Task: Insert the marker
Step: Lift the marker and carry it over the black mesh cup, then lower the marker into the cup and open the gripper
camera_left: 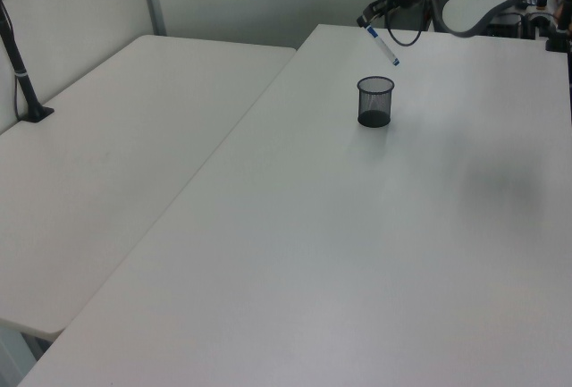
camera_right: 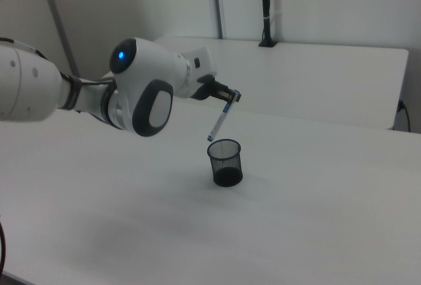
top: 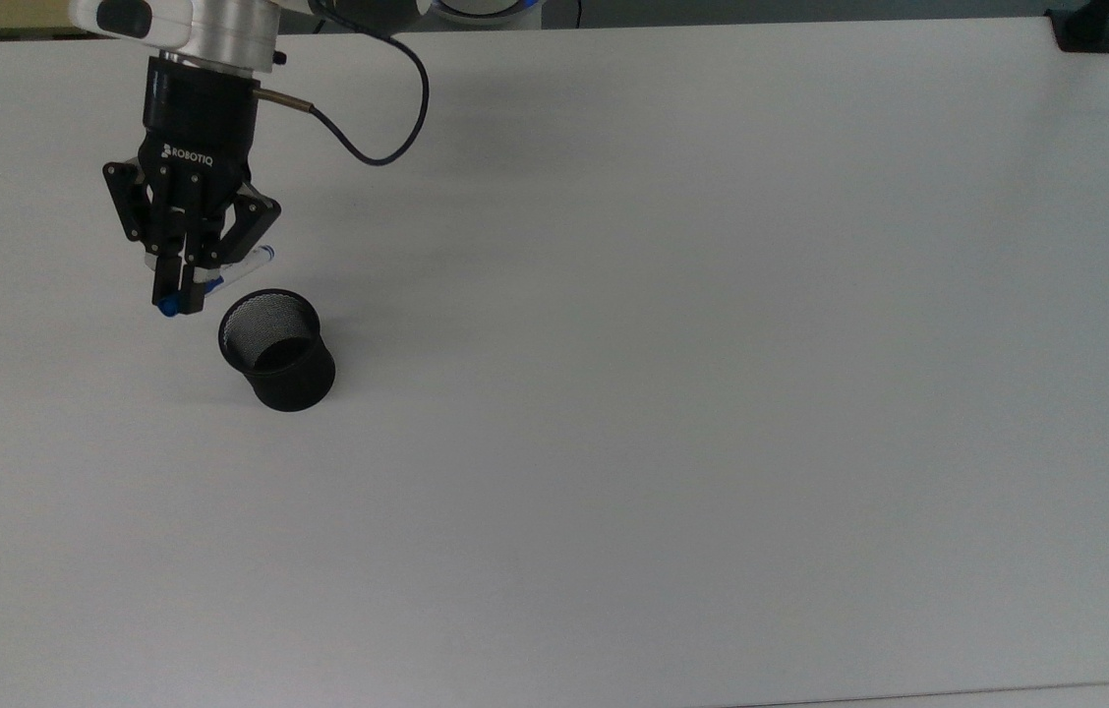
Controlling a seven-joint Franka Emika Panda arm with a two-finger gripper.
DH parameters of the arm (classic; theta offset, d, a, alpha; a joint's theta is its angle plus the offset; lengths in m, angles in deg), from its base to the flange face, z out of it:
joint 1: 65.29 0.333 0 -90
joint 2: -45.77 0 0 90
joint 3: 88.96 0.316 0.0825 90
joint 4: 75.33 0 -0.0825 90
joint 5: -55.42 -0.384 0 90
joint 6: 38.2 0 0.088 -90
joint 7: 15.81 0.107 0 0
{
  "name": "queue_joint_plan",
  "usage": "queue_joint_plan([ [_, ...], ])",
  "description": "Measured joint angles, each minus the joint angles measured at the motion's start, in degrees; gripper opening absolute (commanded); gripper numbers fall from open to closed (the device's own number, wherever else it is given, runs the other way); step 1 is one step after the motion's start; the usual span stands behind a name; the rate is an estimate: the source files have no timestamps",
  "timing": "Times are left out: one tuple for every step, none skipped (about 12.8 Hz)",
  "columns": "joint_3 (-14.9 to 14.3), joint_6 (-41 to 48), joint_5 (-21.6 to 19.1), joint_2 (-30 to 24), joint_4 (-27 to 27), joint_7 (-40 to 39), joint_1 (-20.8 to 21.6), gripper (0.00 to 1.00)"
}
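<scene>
I have the gripper (top: 177,295) with its jaws clamped on the marker (camera_right: 219,121), which hangs tilted in the air with its lower tip just above the rim of the black mesh cup (top: 276,348) standing near the table's (top: 712,393) far edge in the left view.
</scene>
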Motion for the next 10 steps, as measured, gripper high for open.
queue_joint_plan([
  [0.0, -3.39, 0.0, 1.5, -0.45, 0.0, -0.1, 0.0],
  [0.0, -5.55, 0.0, 2.96, -0.52, 0.0, -0.21, 0.0],
  [0.0, -6.57, 0.0, 3.85, -0.51, 0.0, -0.28, 0.0],
  [0.0, -7.37, 0.0, 4.58, -0.42, 0.0, -0.31, 0.0],
  [0.01, -7.53, 0.0, 5.03, -0.36, 0.0, -0.31, 0.0],
  [0.01, -8.45, 0.0, 5.67, -0.3, -0.02, -0.31, 0.0],
  [0.01, -10.06, 0.0, 6.71, -0.25, -0.03, -0.31, 0.01],
  [0.02, -11.28, 0.0, 7.79, -0.2, -0.03, -0.31, 0.05],
  [0.06, -11.89, 0.0, 8.64, -0.09, -0.04, -0.31, 0.28],
  [0.08, -11.98, 0.0, 9.1, 0.08, -0.06, -0.3, 0.5],
])
